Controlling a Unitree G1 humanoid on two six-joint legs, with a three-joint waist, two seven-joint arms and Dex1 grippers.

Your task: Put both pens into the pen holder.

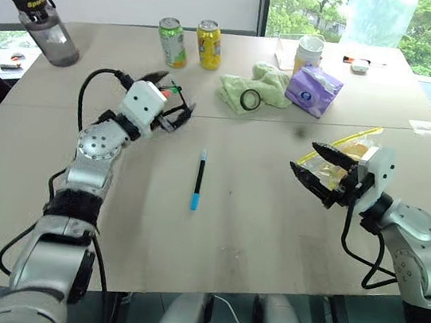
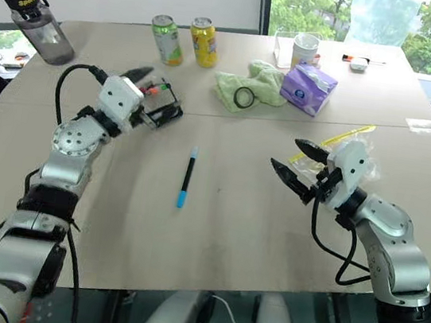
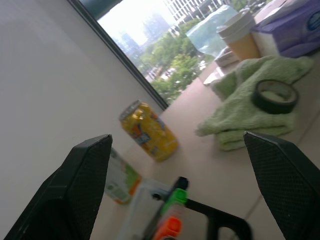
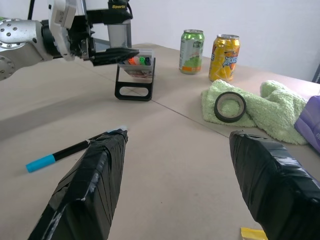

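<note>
Pens: blue-ended pen [image 1: 198, 179] flat on bare table [image 1: 268, 241], mid-table between both arms, blue end toward robot; second pen not made out

Head views:
- pen holder [image 2: 161, 106] upright on table, left of centre, just past left gripper [image 1: 168, 100]
- left gripper wide open, empty, one finger above holder, other close beside it; contact with holder can't tell
- right gripper [image 1: 311, 171] open, empty, hovering above table, fingers pointing toward centre, well apart from pen
- yellow-edged clear bag [image 1: 343, 157] on table behind right gripper
- green can [image 1: 172, 42] and yellow can [image 1: 209, 44] side by side at far edge
- green cloth [image 1: 251, 88] with black tape roll [image 1: 250, 99] on top
- purple tissue pack [image 1: 314, 91] just right of cloth, paper cup [image 1: 307, 55] behind it
- water bottle [image 1: 42, 22] at far left corner

Left wrist view:
- black fingers [image 3: 70, 195] far apart, nothing between them
- holder top low in frame, green and orange marker caps [image 3: 172, 212] sticking out, black frame beside
- yellow can and green can beyond holder; cloth with tape roll farther on

Right wrist view:
- fingers [image 4: 92, 185] spread, nothing held
- pen on table near one finger, not touching, blue end pointing away from holder
- holder upright on black loop foot, coloured caps inside; left gripper's finger at holder's top edge
- cans, cloth, tape roll behind
</note>
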